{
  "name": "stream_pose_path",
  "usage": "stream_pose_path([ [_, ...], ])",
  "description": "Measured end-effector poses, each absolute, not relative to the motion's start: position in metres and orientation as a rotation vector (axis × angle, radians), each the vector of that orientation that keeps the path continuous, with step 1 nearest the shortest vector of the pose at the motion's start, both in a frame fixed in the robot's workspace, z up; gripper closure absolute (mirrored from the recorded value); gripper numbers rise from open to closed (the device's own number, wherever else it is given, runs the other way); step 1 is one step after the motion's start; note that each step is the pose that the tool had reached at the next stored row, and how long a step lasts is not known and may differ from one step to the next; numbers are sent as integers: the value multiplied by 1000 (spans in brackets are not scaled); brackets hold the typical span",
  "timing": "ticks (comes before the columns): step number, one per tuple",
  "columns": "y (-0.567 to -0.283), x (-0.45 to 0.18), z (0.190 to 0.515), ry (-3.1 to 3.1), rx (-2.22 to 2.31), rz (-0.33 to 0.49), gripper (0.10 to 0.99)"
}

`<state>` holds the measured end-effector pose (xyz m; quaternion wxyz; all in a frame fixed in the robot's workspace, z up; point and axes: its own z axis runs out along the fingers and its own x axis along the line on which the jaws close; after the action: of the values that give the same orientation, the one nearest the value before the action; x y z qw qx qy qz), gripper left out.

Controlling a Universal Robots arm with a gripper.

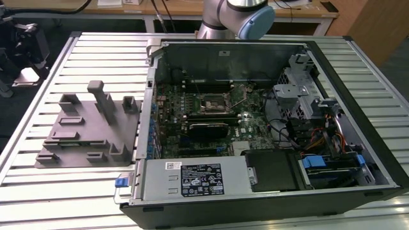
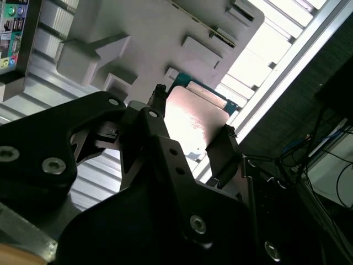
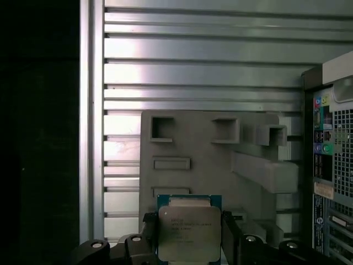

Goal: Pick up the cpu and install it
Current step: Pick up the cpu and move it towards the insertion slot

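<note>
One gray holder (image 1: 83, 129) sits on the slatted worktop (image 1: 96, 48) at the exterior view's left. Just beside it, to the right, lies the open computer case (image 1: 230, 57). A square socket (image 1: 211, 103) is on the board inside. The arm (image 1: 236, 17) stands at the far side of the worktop. In the first wrist view the gripper (image 3: 189, 238) is closed partway and pinches the cpu (image 3: 190, 229). In the second wrist view its fingers (image 2: 223, 149) press two sides of the cpu. The cpu is over the gray holder's edge; I cannot tell if they touch.
</note>
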<state>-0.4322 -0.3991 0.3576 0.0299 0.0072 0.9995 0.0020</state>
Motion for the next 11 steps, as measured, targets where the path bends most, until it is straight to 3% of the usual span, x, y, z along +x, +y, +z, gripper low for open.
stream_pose_path([
  [11,-399,-432,376,3077,22,6,541],
])
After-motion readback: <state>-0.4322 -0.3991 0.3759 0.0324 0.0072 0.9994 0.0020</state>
